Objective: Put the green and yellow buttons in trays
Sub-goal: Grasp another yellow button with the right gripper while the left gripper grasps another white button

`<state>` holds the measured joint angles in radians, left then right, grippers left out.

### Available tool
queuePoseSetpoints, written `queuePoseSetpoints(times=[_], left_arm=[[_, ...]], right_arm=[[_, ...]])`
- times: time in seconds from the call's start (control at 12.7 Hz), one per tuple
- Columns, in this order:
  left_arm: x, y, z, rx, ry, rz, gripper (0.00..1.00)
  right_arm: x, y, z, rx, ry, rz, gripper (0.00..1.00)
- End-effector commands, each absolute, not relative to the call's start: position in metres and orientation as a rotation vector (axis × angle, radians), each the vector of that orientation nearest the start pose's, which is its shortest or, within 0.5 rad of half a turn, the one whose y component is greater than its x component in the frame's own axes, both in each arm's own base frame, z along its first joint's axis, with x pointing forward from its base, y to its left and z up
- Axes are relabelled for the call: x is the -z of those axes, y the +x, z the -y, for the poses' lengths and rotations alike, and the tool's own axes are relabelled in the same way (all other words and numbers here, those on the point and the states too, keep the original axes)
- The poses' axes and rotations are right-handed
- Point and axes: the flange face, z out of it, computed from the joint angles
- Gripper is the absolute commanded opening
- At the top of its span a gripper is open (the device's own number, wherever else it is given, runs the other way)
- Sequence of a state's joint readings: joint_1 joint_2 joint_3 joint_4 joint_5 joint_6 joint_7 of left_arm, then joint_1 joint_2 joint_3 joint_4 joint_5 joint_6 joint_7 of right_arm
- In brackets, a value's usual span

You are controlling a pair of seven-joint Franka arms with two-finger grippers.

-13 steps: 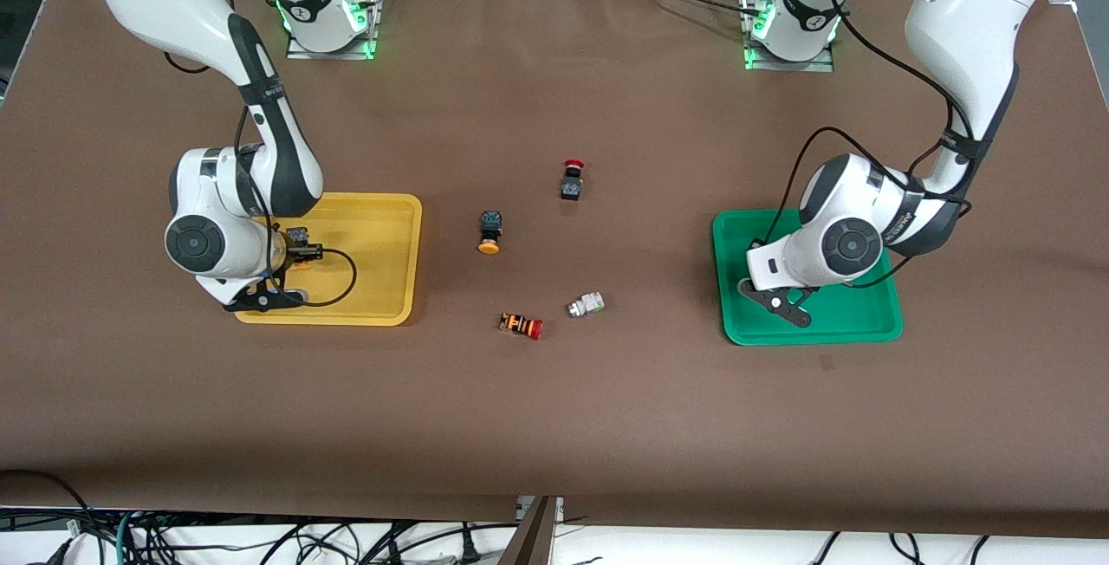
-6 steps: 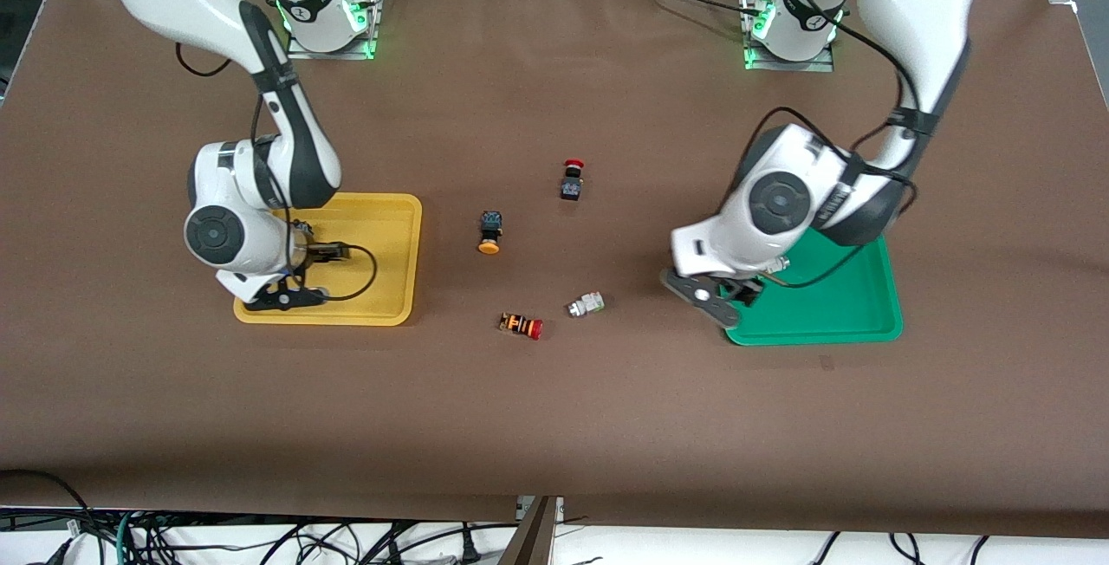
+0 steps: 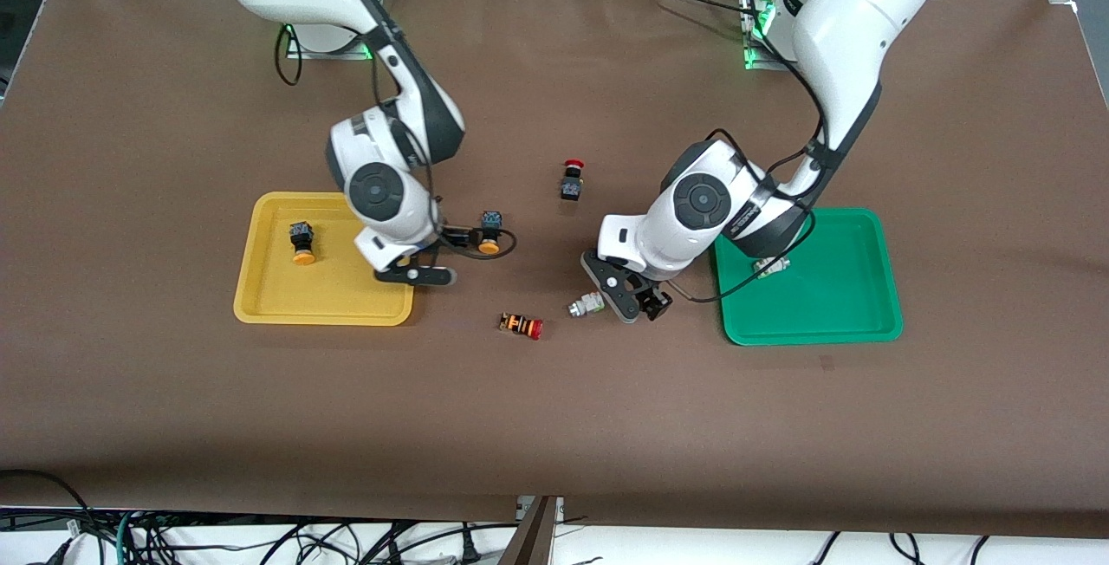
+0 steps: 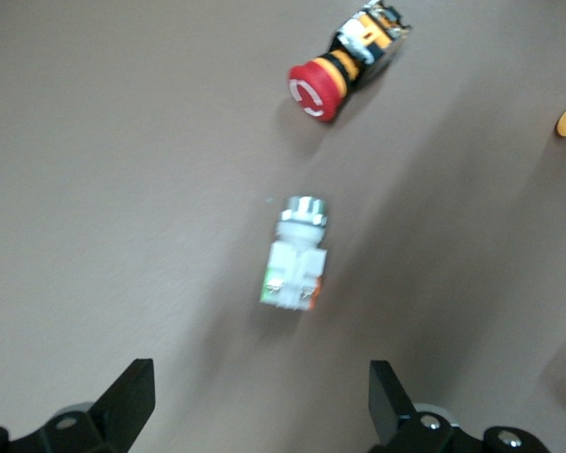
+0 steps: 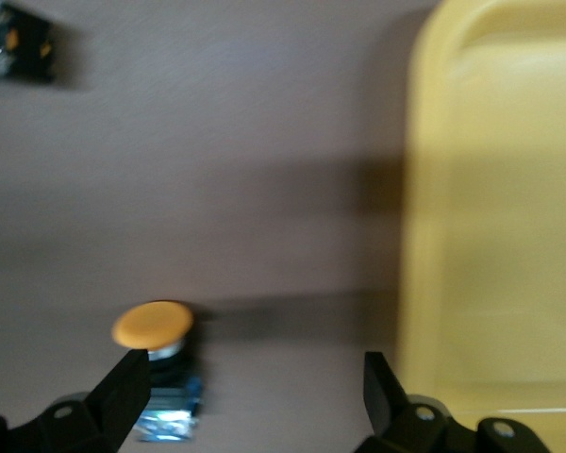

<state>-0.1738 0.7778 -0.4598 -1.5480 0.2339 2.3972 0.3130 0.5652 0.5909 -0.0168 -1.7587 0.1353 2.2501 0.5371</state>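
Observation:
One yellow-capped black button [image 3: 301,243] lies in the yellow tray [image 3: 346,305]. A second one [image 3: 490,231] lies on the table beside that tray and shows in the right wrist view [image 5: 156,344]. My right gripper [image 3: 440,257] is open and empty, well above the table between the tray and this button; in the right wrist view [image 5: 255,392] one finger is right beside it. One whitish-green button [image 3: 771,266] lies in the green tray [image 3: 823,322]. Another [image 3: 586,305] lies on the table [image 4: 295,257]. My left gripper [image 3: 637,298] is open and empty just beside it [image 4: 259,411].
A black button with a red cap [image 3: 572,179] lies farther from the front camera, mid-table. An orange-and-black striped button with a red cap [image 3: 521,325] lies close to the loose whitish button, toward the right arm's end; it shows in the left wrist view [image 4: 344,61].
Both arms have swung from over their trays to mid-table. A yellow-capped button now shows lying in the yellow tray and a whitish one in the green tray.

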Motion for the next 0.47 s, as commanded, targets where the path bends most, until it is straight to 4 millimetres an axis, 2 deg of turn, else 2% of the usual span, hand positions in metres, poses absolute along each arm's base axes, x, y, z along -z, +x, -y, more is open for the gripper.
queuePoseSetpoints(times=[0.0,0.24,0.32,0.39], left_arm=[[-0.227,0.609,0.396,0.283,-2.888,-1.615,1.00],[-0.201,0.597,0.418,0.373,-2.884,-1.652,1.00],[-0.196,0.598,0.416,0.390,-2.864,-1.662,1.00],[-0.192,0.599,0.413,0.388,-2.833,-1.678,1.00]], right_arm=[[-0.208,0.550,-0.366,-0.183,-3.081,-0.184,1.00],[-0.192,0.535,-0.384,-0.206,-3.094,-0.145,1.00],[-0.185,0.529,-0.390,-0.221,-3.101,-0.129,1.00],[-0.182,0.523,-0.395,-0.226,-3.102,-0.116,0.95]])
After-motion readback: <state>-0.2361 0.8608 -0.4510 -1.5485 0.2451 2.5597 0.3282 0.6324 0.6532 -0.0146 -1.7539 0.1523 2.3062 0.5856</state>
